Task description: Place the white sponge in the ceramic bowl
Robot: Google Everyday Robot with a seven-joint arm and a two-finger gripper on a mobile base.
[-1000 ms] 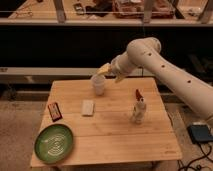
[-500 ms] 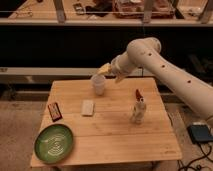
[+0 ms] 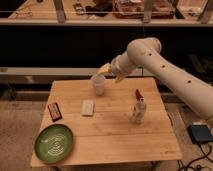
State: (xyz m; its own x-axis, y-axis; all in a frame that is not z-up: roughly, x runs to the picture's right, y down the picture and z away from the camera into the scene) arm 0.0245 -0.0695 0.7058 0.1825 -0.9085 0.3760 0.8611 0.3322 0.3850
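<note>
Camera view shows a pale wooden table (image 3: 120, 145) from above and in front, with the robot's white arm (image 3: 165, 67) reaching in from the right. The gripper (image 3: 112, 73) hangs over the far edge of the table, just beside the rim of a white cup (image 3: 99, 85) and slightly to its right. Its yellowish fingers stand apart and nothing is between them.

The white sponge (image 3: 88, 107) lies flat on the table, left of centre, nearer to the camera than the cup and close beside it, well apart from the table edges. From the gripper it sits nearer and to the left, with the cup standing almost on the line between them. Its long axis runs roughly near to far, so its short width lies left to right; by my reading the jaws would span that width most easily.

The ceramic bowl (image 3: 54, 144) rests at the near-left corner, empty, nearer and further left than the sponge. A dark red-edged packet (image 3: 54, 111) lies left of the sponge, between it and the left edge. A small white figure with a red top (image 3: 138, 110) stands upright to the right of centre.

Judging from this, the pick has not begun: the approach likely has to clear the cup before descending on the sponge.
</note>
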